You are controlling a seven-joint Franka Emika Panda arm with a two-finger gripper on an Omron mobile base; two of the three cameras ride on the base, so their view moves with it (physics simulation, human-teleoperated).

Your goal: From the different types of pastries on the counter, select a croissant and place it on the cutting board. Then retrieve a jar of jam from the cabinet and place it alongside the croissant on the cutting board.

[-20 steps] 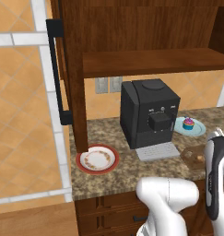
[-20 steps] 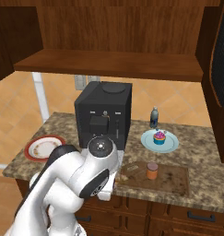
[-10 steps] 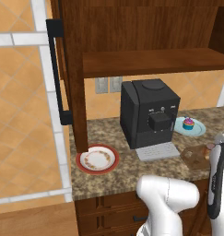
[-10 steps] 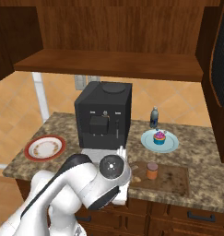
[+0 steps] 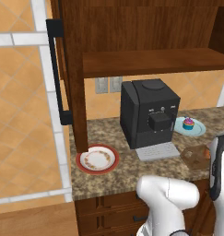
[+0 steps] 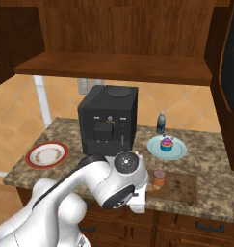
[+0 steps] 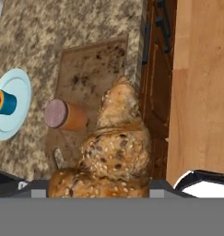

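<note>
Croissant (image 7: 115, 152) sits clamped between the finger tips of the gripper (image 7: 97, 185), jaws at a middling width around its body. In the hand view it hangs over the front edge of the cutting board (image 7: 95, 64), one horn reaching past the counter (image 7: 62, 23) edge toward the drawers (image 7: 155, 69). We cannot tell how high it hangs.

Jar of jam (image 7: 65, 115) already stands upright on the board, just beside the croissant.

Cupcake (image 7: 3, 102) rests on its pale blue plate (image 7: 16, 87), behind the board.

Over the last second the arm has swung sideways toward the jar; the grip width has held and the jar has stayed put. We judge this the final approach: set the croissant down beside the jar without knocking it.
</note>
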